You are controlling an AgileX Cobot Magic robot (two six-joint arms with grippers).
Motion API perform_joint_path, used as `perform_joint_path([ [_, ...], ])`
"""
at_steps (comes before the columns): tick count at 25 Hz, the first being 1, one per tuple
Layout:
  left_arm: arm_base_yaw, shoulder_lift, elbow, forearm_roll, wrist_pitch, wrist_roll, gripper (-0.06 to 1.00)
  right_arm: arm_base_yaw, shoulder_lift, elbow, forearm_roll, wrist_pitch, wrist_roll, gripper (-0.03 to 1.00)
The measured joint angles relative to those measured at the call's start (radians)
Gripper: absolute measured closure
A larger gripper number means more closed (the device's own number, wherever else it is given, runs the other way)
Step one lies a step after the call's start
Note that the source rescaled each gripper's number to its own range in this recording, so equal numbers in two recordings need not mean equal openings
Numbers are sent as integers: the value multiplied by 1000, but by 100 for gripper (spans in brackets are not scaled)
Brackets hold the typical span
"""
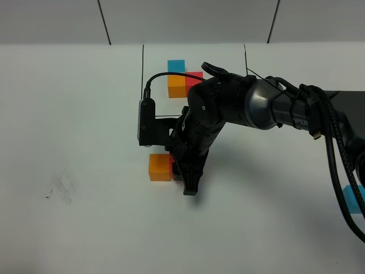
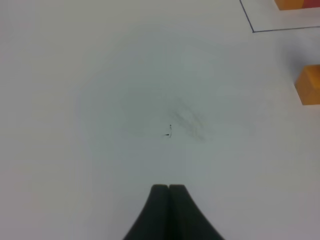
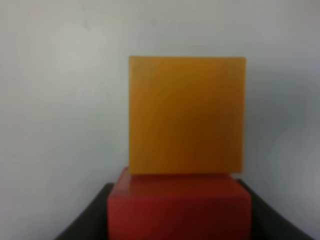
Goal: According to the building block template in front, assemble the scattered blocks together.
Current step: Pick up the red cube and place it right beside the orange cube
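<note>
The building block template is a black-lined rectangle at the back middle, framing joined blue, orange and red cubes. In front of it lies the loose orange cube. My right gripper reaches across the middle and is shut on the loose red cube, held against the orange cube's right side. The loose light blue cube lies at the far right edge. My left gripper is shut and empty over bare table; it does not show in the exterior high view.
A faint smudge marks the white table at the left. The right arm and its cables cover the right side. The left wrist view shows the loose orange cube and the template's corner.
</note>
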Motion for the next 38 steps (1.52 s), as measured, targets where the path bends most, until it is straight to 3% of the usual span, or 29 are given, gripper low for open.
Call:
perform_joint_path([
  [38, 0, 0, 0, 0, 0, 0, 94, -7, 55, -5, 7, -13, -50, 54],
])
